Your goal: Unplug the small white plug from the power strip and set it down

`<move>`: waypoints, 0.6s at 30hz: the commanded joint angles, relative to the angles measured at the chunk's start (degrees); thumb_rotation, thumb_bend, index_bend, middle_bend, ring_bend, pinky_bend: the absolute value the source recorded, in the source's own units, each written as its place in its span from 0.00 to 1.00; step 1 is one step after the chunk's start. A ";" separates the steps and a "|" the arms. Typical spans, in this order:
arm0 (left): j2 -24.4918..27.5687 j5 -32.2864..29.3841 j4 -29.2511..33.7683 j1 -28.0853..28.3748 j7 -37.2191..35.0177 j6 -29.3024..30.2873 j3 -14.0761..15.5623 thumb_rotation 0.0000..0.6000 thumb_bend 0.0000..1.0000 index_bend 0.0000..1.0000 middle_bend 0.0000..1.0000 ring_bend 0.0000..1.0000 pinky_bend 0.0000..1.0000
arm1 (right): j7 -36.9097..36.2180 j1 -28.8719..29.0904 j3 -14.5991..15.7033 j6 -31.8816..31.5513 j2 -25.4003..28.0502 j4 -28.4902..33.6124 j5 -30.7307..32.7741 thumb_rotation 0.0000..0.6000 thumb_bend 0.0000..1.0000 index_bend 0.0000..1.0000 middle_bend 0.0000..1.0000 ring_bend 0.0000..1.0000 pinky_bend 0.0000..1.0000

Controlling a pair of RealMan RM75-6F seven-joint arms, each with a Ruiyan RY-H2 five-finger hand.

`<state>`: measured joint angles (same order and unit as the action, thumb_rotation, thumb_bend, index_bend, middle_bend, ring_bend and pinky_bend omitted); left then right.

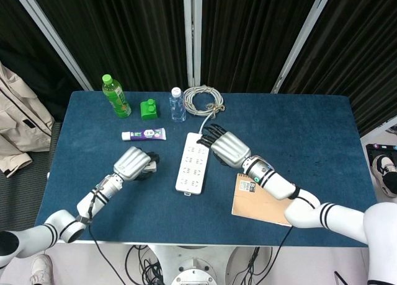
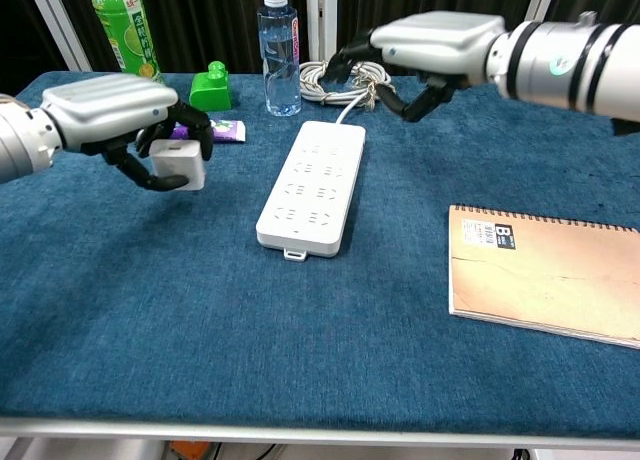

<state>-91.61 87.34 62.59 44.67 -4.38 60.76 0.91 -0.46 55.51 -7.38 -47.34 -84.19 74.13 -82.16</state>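
The white power strip [image 1: 193,162] [image 2: 310,186] lies flat at mid-table with nothing plugged into it. My left hand [image 1: 133,163] [image 2: 115,113] holds the small white plug [image 2: 179,165] [image 1: 149,168] between its dark fingers, to the left of the strip and just above the cloth. My right hand [image 1: 227,147] [image 2: 432,50] hovers over the strip's far end with its fingers curled and nothing in them; it no longer touches the strip.
The strip's cable coil [image 1: 203,100] sits at the back. A water bottle [image 2: 279,48], a green block [image 2: 210,87], a green bottle [image 2: 122,28] and a toothpaste tube [image 1: 144,134] stand at back left. A brown notebook [image 2: 548,272] lies at front right.
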 commanded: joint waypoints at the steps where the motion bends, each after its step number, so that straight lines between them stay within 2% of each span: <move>1: 0.40 -2.29 1.93 -1.58 3.19 -0.71 -0.74 1.00 0.20 0.21 0.29 0.19 0.35 | 1.85 -2.71 -0.36 -2.89 3.77 4.35 0.88 1.00 0.51 0.19 0.18 0.00 0.00; 2: 0.70 -2.72 2.78 -2.31 3.96 0.45 -1.23 1.00 0.18 0.18 0.24 0.15 0.31 | 2.48 -3.79 -0.21 -3.95 5.16 5.88 1.23 1.00 0.42 0.19 0.18 0.00 0.00; 5: 2.27 -3.50 5.43 -4.72 4.59 3.77 -1.89 1.00 0.15 0.13 0.19 0.11 0.24 | 4.14 -7.09 0.45 -7.14 8.97 9.92 2.15 1.00 0.32 0.16 0.17 0.00 0.00; 10: 7.75 -3.88 11.65 -10.20 3.39 11.06 -1.98 1.00 0.13 0.12 0.19 0.10 0.23 | 6.25 -14.01 2.67 -14.62 15.35 15.66 1.88 1.00 0.30 0.14 0.16 0.00 0.00; 13: 12.64 -5.41 15.22 -15.33 3.73 16.34 -1.59 1.00 0.13 0.12 0.19 0.10 0.22 | 6.92 -19.89 4.99 -20.63 19.46 18.20 1.23 1.00 0.31 0.13 0.16 0.00 0.00; 18: 17.97 -9.64 18.56 -23.66 5.95 23.62 -1.10 1.00 0.13 0.12 0.19 0.10 0.20 | 6.55 -29.17 7.99 -30.34 22.78 19.76 0.75 1.00 0.31 0.09 0.15 0.00 0.00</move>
<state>-76.74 80.23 78.76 24.98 0.38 80.70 -0.53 5.88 31.19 -1.64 -72.69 -63.59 92.31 -80.95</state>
